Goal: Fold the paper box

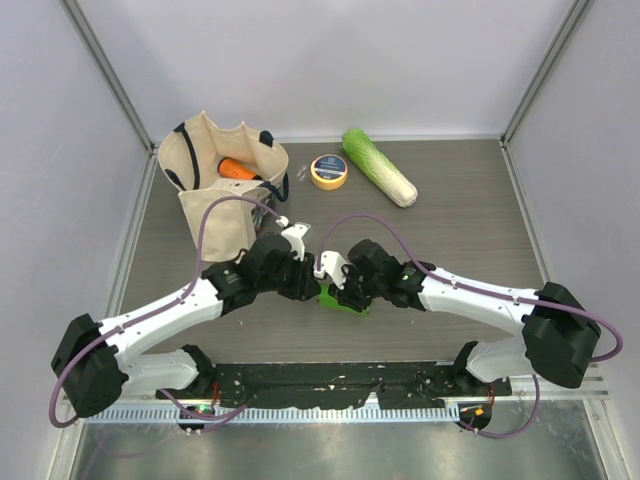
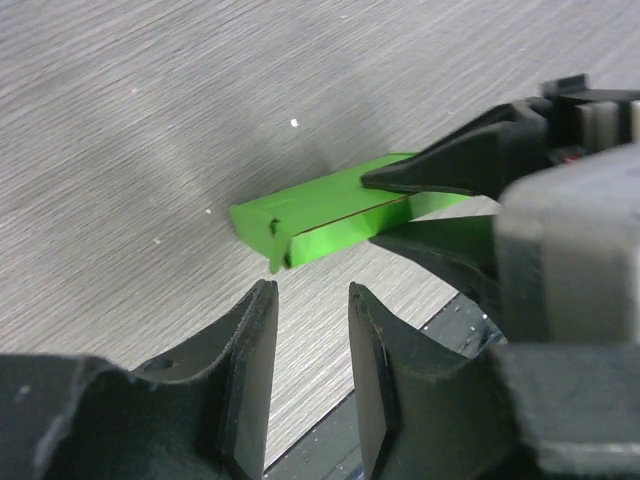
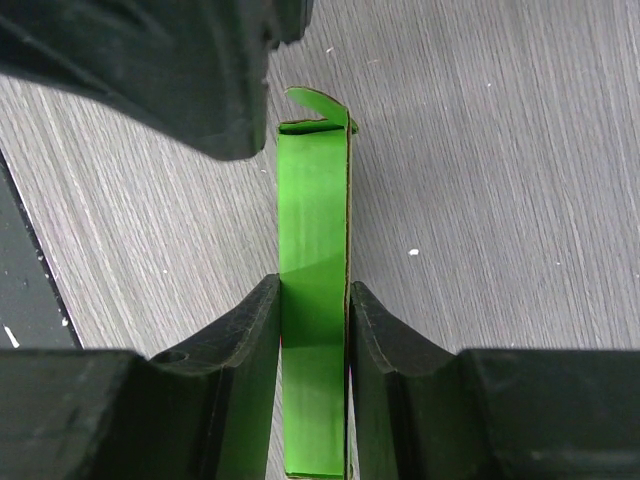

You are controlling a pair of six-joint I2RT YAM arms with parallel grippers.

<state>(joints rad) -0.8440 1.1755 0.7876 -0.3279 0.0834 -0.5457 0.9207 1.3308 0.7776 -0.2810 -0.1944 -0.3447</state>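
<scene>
Pointing flap-end at L gripper (image 2: pixel 310 296): paper box (image 2: pixel 320 214)

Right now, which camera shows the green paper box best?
The right wrist view: the paper box runs up mid-frame, one long face bare, pinched between the right fingers, its end flap ajar. The left wrist view shows its flap end, the far part behind those fingers. The top view shows only a green sliver.

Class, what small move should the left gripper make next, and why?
Probably ease the left gripper forward to press in the end flap: the right gripper clamps the paper box, that flap sticks out untucked, and the left jaws stand open just short of it.
</scene>
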